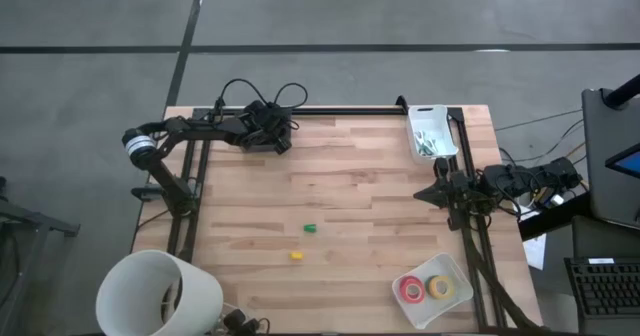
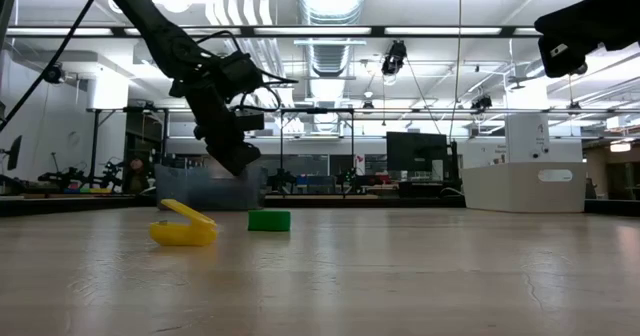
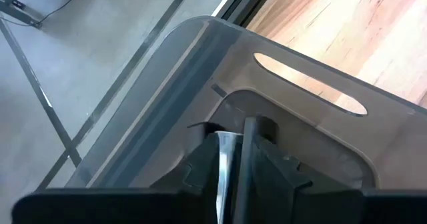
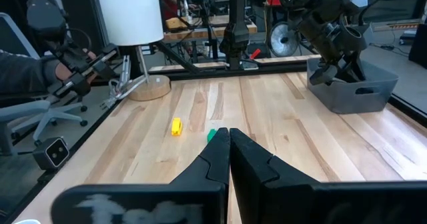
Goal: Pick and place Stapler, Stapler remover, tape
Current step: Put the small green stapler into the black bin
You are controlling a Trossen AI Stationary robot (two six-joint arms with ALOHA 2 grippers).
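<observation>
My left gripper (image 1: pixel 278 139) hangs over a dark grey bin (image 4: pixel 352 91) at the table's far left, shut on a slim black stapler with a bright metal strip (image 3: pixel 224 167). It points slantwise down into the bin (image 3: pixel 200 77). A yellow stapler remover (image 2: pixel 183 227) and a green one (image 2: pixel 268 219) lie on the wood mid-table. A red tape roll (image 1: pixel 411 289) and a yellow one (image 1: pixel 440 287) lie in a white tray at the near right. My right gripper (image 4: pixel 229 141) is shut and waits at the right edge, holding nothing. My left gripper has the stapler (image 3: pixel 248 151) between its two fingers (image 3: pixel 283 174), slanting down from above. The stapler stands end-on to the wrist camera over the bin's inside. Which part the fingers are on is hidden by the fingers themselves, as is whether it touches the bin's floor.
A white tray (image 1: pixel 430 133) with small green things stands at the far right. A large white cylinder (image 1: pixel 160 294) stands at the near left corner. Bare wood lies between the removers and the bin. A person's arm (image 4: pixel 40 67) shows beyond the table.
</observation>
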